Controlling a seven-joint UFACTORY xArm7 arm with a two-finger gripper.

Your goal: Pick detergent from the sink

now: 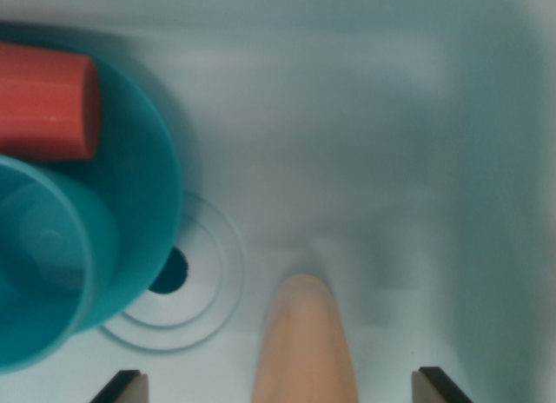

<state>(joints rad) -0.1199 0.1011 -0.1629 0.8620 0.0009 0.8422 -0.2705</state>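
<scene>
At the wrist view's left, a red cup point(45, 103) lies on its side in a teal bowl point(143, 186), and a teal cup point(39, 264) sits in front of it, overlapping the bowl's rim. Just beside the bowl, the drain point(174, 273) shows as a dark hole ringed by shallow circles in the pale floor of the sink point(365, 125).

Further right, at the bottom centre, a peach-coloured rounded shape rises into view: this is most likely the detergent point(304, 342), a bottle seen end-on, though blur hides any label or cap. It stands apart from the dishes, on bare sink floor.

The pincer point(282, 387) is spread wide, its two dark fingertips point(122, 387) showing at the bottom corners with the bottle between them and clear of both. Nothing is gripped.

The step in hand looks like the final approach, with the pincer already straddling the bottle. The next move calls for a short descent, keeping the bottle centred, then closing firmly; the smooth rounded body could slip or tip.
</scene>
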